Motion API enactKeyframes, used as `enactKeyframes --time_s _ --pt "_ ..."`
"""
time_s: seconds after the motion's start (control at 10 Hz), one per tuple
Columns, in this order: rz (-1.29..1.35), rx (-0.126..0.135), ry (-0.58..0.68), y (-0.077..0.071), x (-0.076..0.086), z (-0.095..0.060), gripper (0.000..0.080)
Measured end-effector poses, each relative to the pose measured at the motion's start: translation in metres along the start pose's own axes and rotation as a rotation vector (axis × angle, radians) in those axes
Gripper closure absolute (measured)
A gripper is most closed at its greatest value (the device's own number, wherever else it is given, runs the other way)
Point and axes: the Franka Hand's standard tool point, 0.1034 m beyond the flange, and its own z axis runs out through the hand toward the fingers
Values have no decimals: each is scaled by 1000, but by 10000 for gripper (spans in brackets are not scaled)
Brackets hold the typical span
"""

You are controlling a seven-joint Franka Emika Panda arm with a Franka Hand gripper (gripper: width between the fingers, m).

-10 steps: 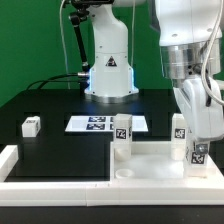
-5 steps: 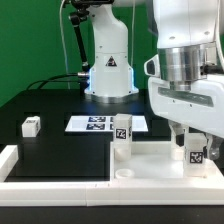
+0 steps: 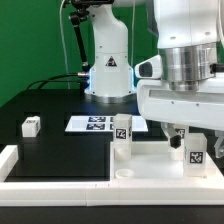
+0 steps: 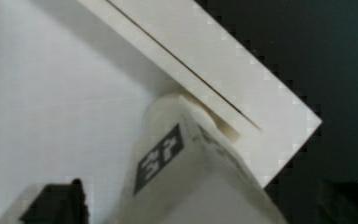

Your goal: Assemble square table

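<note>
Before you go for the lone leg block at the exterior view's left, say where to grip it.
Grip the lone leg block across its two side faces, coming straight down from above. It sits low on the black table, apart from every other part, so the top is probably the freest approach.

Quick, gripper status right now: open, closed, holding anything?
Gripper: open, straddling the white tagged leg block, not clamped on it.

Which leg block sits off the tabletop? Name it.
The leg block at the exterior view's left, alone on the black surface; the middle leg and right leg stand on the square tabletop.
</note>
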Motion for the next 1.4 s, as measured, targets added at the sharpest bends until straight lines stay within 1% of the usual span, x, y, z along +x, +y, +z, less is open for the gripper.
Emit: enactKeyframes --time_s 0.1,0.2,0.3,0.4,0.5,0.6,0.7,0.8,1.1,1.2,1.3,1.4 --pt "-165 -12 11 -3 -2 -2 150" --pt "-295 -8 26 -4 0 -2 150" --pt "-350 -4 45 -1 2 0 150" --pt "-351 -4 44 -1 2 0 150" --pt "-315 -3 44 -1 2 0 273" --pt "-314 -3 44 -1 2 0 273" --pt "-280 -2 43 -1 1 1 413" --pt "-212 -2 42 0 2 1 506" --pt "-24 1 42 1 2 2 506" --pt "67 7 38 2 3 2 506" --pt "264 20 21 4 5 1 506" --pt "434 17 0 4 4 2 506"
